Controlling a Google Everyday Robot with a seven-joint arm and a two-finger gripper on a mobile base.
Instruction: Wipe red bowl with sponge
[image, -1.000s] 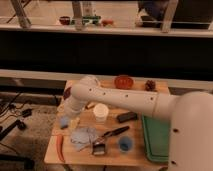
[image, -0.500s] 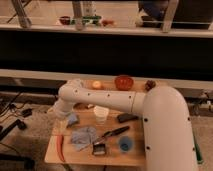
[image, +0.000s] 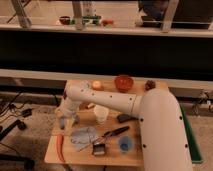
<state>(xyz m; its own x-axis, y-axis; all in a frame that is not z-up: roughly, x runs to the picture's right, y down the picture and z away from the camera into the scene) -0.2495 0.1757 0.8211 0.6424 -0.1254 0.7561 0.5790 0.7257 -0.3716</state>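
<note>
The red bowl (image: 123, 81) stands at the back of the wooden table (image: 82, 157), right of centre. My arm stretches from the lower right across the table to its left edge. There my gripper (image: 68, 119) points down, open, with its fingers just above the sponge (image: 61, 123), a small light-blue block that it partly hides. Nothing is held between the fingers.
A grey-blue cloth (image: 82, 135) lies just right of the sponge, and an orange strip (image: 60, 145) lies at the front left. A white cup (image: 101, 114), dark brush (image: 117, 132), dark block (image: 124, 118) and blue cup (image: 125, 144) fill the middle. An orange ball (image: 96, 85) sits beside the bowl.
The gripper has come down and a little to the right at the table's left edge, closer to the sponge. Its fingers stay open.
</note>
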